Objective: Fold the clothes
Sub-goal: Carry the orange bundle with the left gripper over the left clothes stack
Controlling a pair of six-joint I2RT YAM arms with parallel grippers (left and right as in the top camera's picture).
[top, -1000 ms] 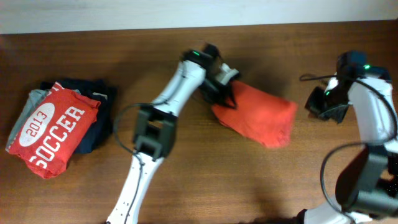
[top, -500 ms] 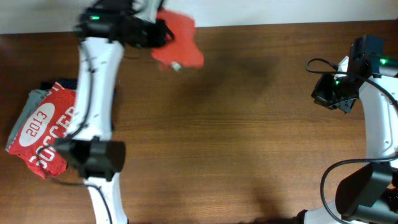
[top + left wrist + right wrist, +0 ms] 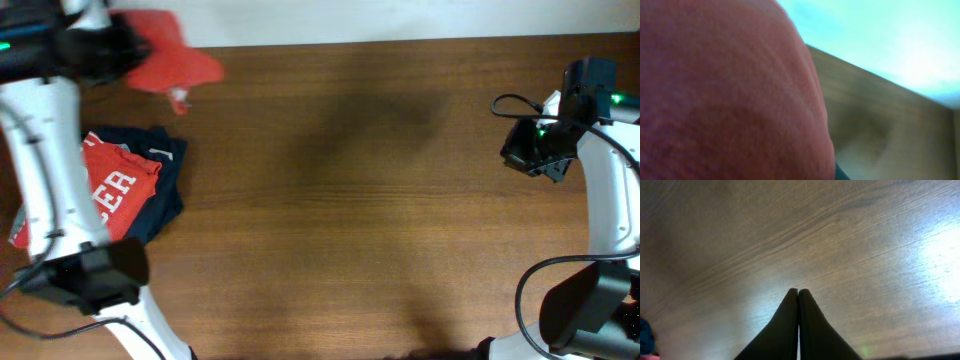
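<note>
Bench (image 3: pixel 350 200) holds a pile (image 3: pixel 160 185) of folded garments at its left. The shirt (image 3: pixel 170 62) hangs in the air at the far left corner, over the far edge and just beyond that pile. The step in hand looks like carrying the shirt to the stack. The left end effector (image 3: pixel 120 50), closed on the cloth, should lower it squarely onto the pile. It should let go only once the bundle rests flat, or the folds may spill. The right end effector (image 3: pixel 799 294), pinched shut on nothing, hovers well apart at the right. The shirt is orange-red, bunched into a loose wedge. No print shows, and a small white tag (image 3: pixel 180 98) dangles beneath.
</note>
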